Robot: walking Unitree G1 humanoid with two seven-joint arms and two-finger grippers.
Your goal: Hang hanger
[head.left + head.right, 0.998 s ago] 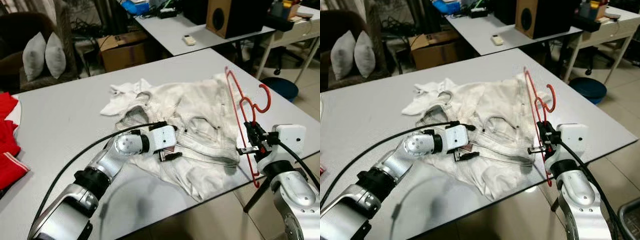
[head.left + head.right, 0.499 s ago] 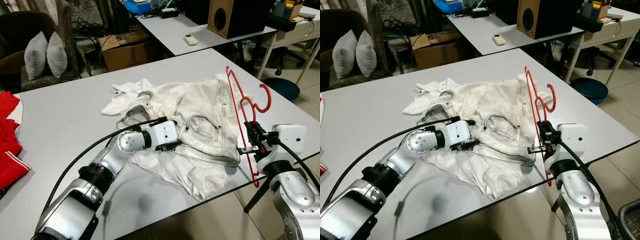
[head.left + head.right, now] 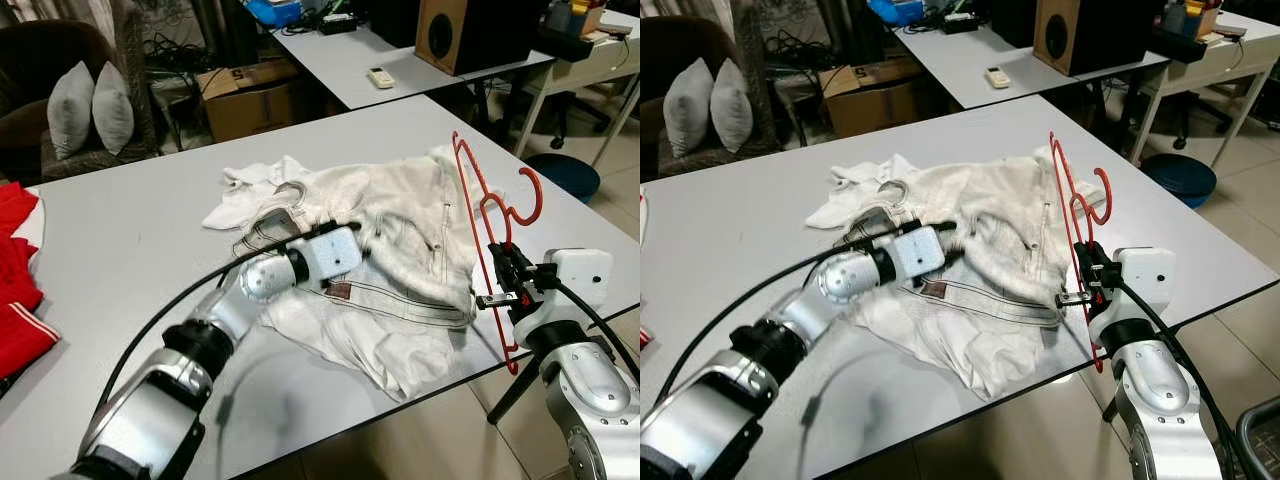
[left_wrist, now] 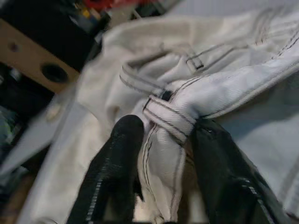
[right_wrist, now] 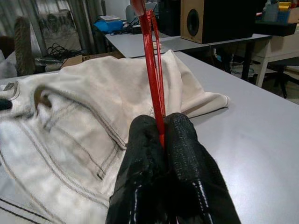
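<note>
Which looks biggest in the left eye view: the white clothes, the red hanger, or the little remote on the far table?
1. White clothes
2. Red hanger
3. Remote, tiny partly because it lies far off

my hanger [image 3: 487,215] is bright red. the pants [image 3: 400,250] are white with dark stitch lines and a small brown patch. the tabletop [image 3: 130,250] is pale grey. my arms are silver, and my fingers [image 5: 180,154] are black. two grey pillows [image 3: 92,108] sit far back.
</note>
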